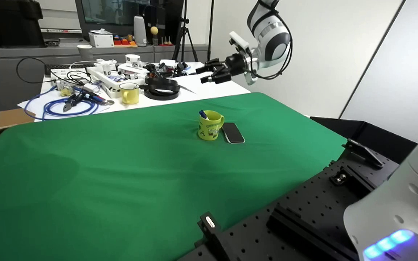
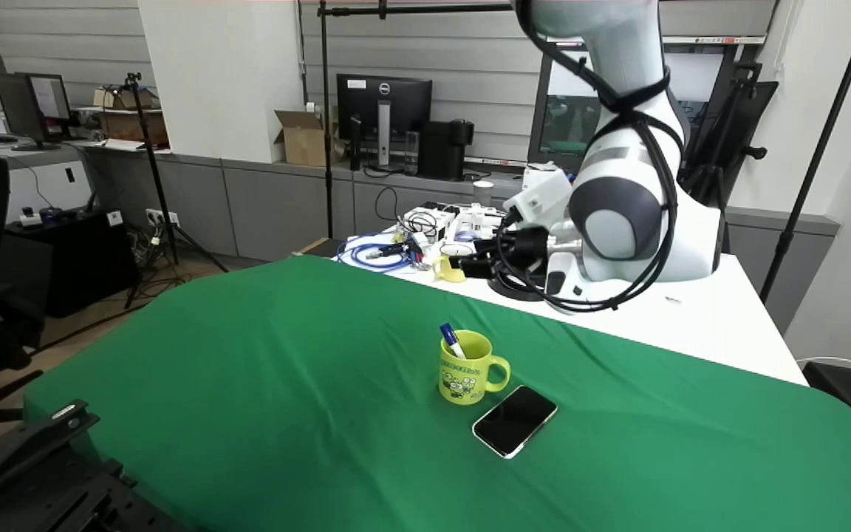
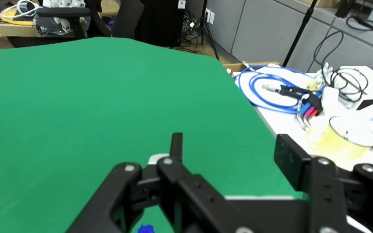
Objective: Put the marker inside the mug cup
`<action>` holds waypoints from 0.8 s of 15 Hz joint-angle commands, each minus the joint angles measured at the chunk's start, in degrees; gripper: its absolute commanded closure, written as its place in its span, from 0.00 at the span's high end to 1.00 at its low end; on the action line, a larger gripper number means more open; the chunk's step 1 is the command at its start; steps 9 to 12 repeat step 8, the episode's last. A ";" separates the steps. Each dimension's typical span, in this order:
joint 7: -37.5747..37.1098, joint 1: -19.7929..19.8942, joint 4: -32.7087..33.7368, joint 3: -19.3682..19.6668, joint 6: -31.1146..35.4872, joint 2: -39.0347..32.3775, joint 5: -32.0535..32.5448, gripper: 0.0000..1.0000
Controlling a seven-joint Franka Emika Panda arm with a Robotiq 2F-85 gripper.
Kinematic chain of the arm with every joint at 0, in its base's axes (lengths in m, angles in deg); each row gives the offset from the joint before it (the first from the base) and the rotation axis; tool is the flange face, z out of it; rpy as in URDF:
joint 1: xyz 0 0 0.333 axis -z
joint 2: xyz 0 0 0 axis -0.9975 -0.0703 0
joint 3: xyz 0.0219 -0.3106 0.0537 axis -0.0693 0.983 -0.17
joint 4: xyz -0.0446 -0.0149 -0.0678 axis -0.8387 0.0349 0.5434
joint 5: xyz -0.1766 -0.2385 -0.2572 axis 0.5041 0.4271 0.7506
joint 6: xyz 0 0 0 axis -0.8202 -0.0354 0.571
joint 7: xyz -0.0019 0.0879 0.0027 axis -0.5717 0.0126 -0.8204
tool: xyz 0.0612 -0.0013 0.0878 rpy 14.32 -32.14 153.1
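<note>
The yellow-green mug cup (image 1: 209, 130) stands upright on the green cloth; it also shows in an exterior view (image 2: 462, 377), its handle beside a phone. The marker (image 1: 203, 115) leans inside the mug, its dark blue cap end above the rim; its white body shows partly in an exterior view (image 2: 453, 340), and its lower part is hidden by the mug. My gripper (image 1: 207, 73) is raised behind the mug, apart from it. In the wrist view my gripper (image 3: 230, 152) is open with nothing between its fingers. A small blue piece, likely the marker's cap, shows at that view's bottom edge.
A dark phone (image 2: 515, 421) lies beside the mug. A white table (image 1: 187, 97) behind the cloth bears another yellow mug (image 1: 130, 95), blue cable (image 3: 267, 89), tools, a black ring-shaped object (image 1: 161, 88) and white boxes. A black perforated base plate (image 1: 296, 203) borders the cloth.
</note>
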 commanded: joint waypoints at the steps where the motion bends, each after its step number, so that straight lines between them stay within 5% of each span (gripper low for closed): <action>1: 2.10 -2.30 -10.90 0.69 1.51 11.01 0.80 1.00; 2: 2.22 -3.05 -12.94 0.87 2.44 12.72 1.03 1.00; 3: 1.18 -1.65 -6.52 0.26 0.51 7.45 0.40 0.95; 12: 2.26 -2.66 -11.50 0.40 1.73 11.26 0.88 1.00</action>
